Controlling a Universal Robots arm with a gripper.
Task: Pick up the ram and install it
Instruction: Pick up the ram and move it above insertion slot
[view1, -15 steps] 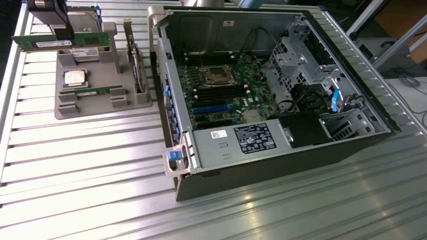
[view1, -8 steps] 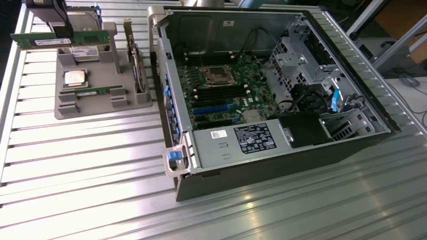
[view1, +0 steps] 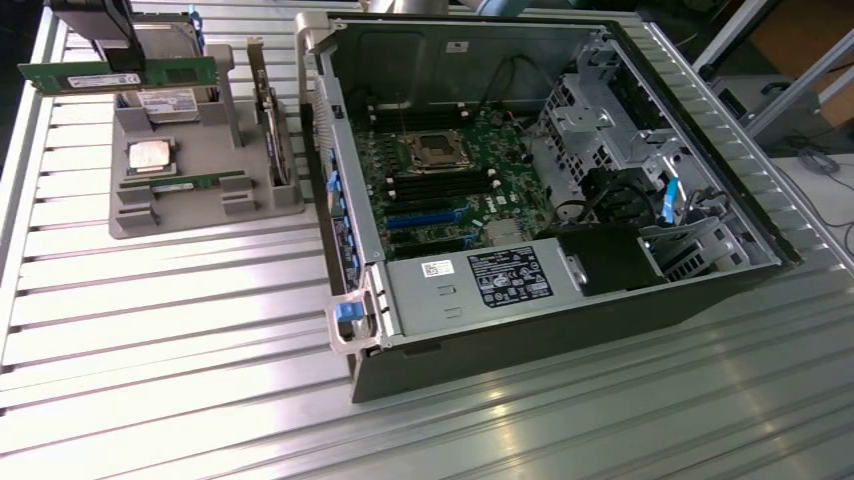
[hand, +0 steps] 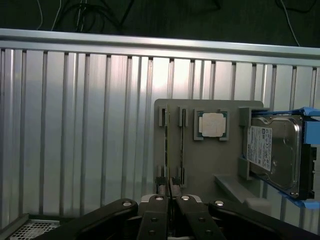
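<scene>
Above the ribbed table (view1: 160, 330), jaws clamp the ram (view1: 67, 78) over a grey holder (view1: 200, 215) cradling the processor (view1: 147, 157).

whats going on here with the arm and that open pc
The robot arm's black gripper is shut on a long green ram stick, holding it in the air above the grey parts holder at the exterior view's left. A square silver processor chip lies in that holder. The open computer case stands beside it, and the ram is not yet in its motherboard.
</scene>
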